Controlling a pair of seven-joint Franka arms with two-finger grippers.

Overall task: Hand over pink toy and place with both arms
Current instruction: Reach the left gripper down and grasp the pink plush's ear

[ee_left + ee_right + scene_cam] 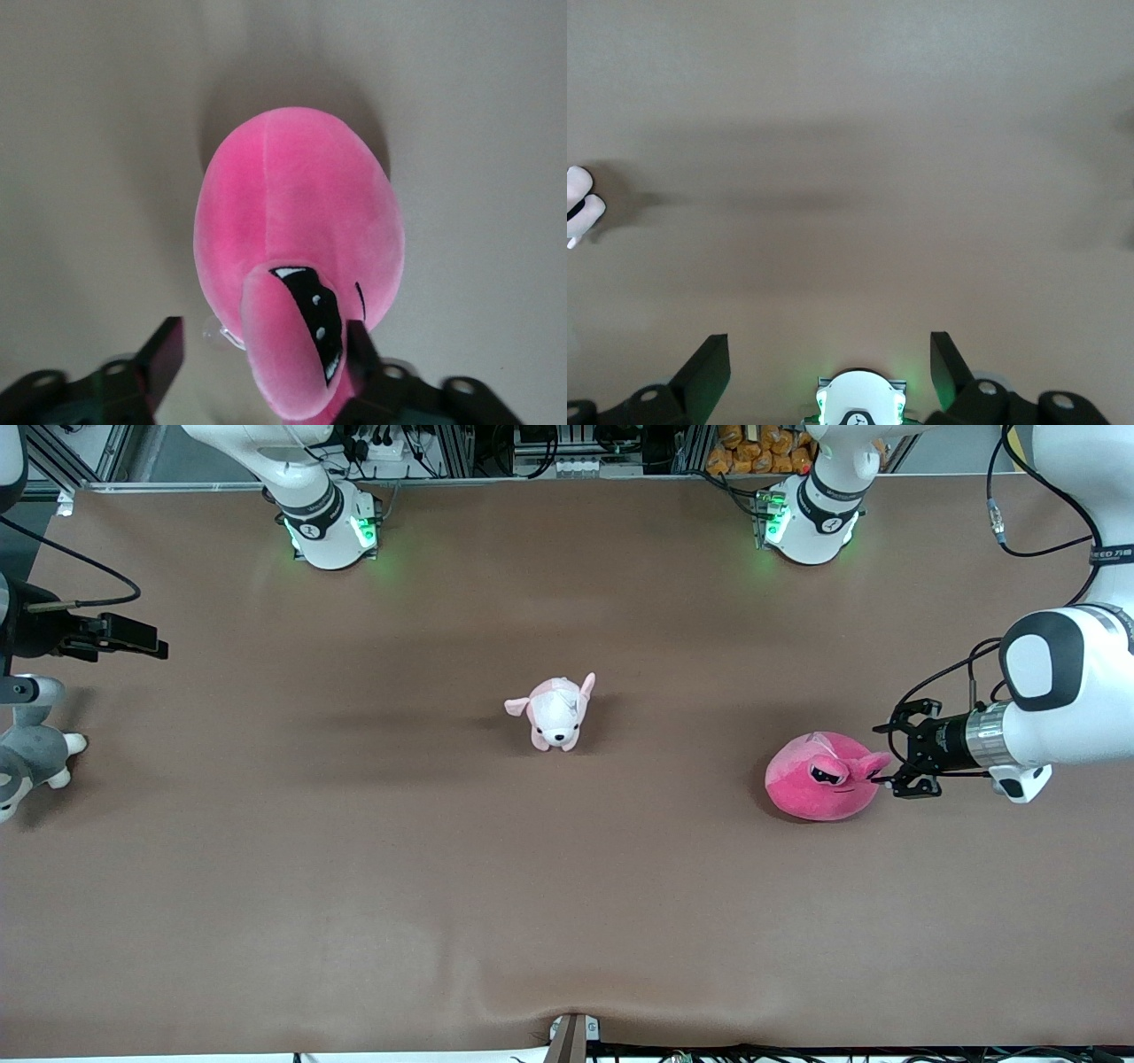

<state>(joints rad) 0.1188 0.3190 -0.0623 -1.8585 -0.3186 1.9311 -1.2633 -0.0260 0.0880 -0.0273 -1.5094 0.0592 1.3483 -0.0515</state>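
Observation:
The pink toy (819,779) lies on the brown table toward the left arm's end, its squinting eyes up. In the left wrist view it (292,204) fills the middle. My left gripper (889,757) is low beside the toy, open, with one of the toy's ears (283,354) between its fingers. One finger (359,350) is against the ear and the other (164,354) stands apart from it. My right gripper (124,638) is open and empty, waiting over the right arm's end of the table; its own view (828,341) shows bare table between the fingers.
A small pale pink-and-white puppy plush (556,710) stands at the middle of the table. A grey-and-white plush animal (31,757) sits at the right arm's end, below the right gripper; part of the puppy shows in the right wrist view. The arm bases (332,527) stand along the table's edge.

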